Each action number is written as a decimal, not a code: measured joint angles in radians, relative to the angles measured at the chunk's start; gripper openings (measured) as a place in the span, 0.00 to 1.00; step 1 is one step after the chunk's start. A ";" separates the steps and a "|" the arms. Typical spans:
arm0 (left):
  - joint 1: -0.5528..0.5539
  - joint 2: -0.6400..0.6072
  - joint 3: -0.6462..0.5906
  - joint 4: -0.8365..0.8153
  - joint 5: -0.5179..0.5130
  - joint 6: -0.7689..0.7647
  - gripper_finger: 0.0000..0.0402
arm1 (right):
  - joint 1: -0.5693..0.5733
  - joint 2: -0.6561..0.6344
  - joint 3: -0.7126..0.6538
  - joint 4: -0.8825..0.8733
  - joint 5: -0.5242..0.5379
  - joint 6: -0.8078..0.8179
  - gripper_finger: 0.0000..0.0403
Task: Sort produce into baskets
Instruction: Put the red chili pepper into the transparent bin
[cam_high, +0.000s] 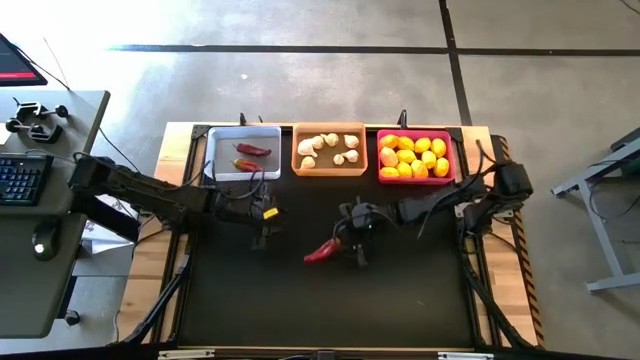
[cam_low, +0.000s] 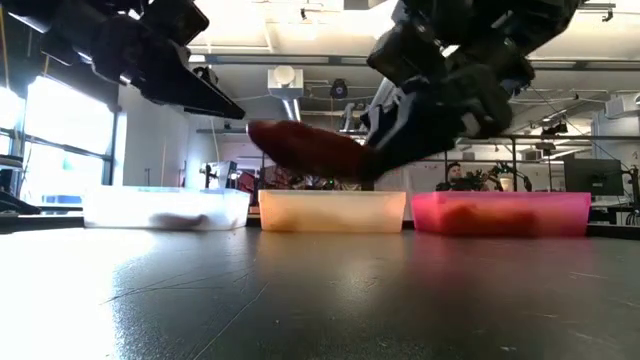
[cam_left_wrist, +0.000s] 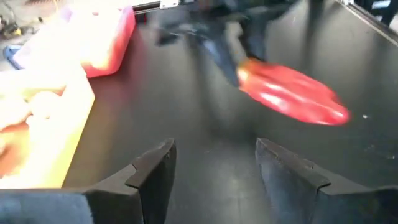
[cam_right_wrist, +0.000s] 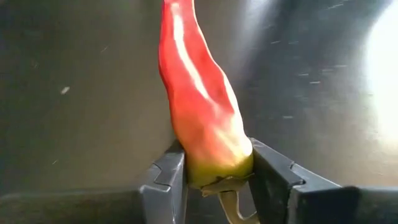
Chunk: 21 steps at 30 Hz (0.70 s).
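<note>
A red chili pepper (cam_high: 322, 251) hangs over the dark mat mid-table, my right gripper (cam_high: 347, 246) shut on it. In the low view the chili (cam_low: 305, 148) is off the surface. My left gripper (cam_high: 262, 228) stands open and empty to the chili's left; its wrist view shows its fingers (cam_left_wrist: 155, 171) apart, with the chili (cam_left_wrist: 292, 96) ahead. Along the far edge stand three baskets. The white basket (cam_high: 214, 150) holds two chilis (cam_high: 250, 157), the orange basket (cam_high: 297, 150) garlic (cam_high: 330, 148), and the pink basket (cam_high: 381, 178) lemons (cam_high: 414, 157). My right gripper pinches the chili's thick stem end (cam_right_wrist: 214, 158) between its two fingers (cam_right_wrist: 168, 180), with the green stalk (cam_right_wrist: 233, 208) showing between them. The fingers come slanting down from the table's right, in line with the chili. The chili juts out beyond them toward the table's left, lifted clear.
Wooden table borders (cam_high: 175, 180) frame the black mat (cam_high: 320, 310), which lies bare toward the near edge. A desk with a keyboard (cam_high: 22, 178) stands left of the table. In the low view people and equipment show in the room behind (cam_low: 460, 175).
</note>
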 joint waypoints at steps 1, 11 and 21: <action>-0.018 0.011 0.000 0.010 -0.017 0.009 0.52 | -0.012 -0.012 0.000 0.000 0.002 0.009 0.30; -0.098 0.109 0.036 0.096 -0.108 -0.090 0.64 | -0.084 -0.096 0.000 0.010 0.091 0.027 0.30; -0.115 0.277 0.158 0.081 -0.079 -0.021 0.64 | -0.084 -0.096 0.000 0.047 0.091 0.019 0.31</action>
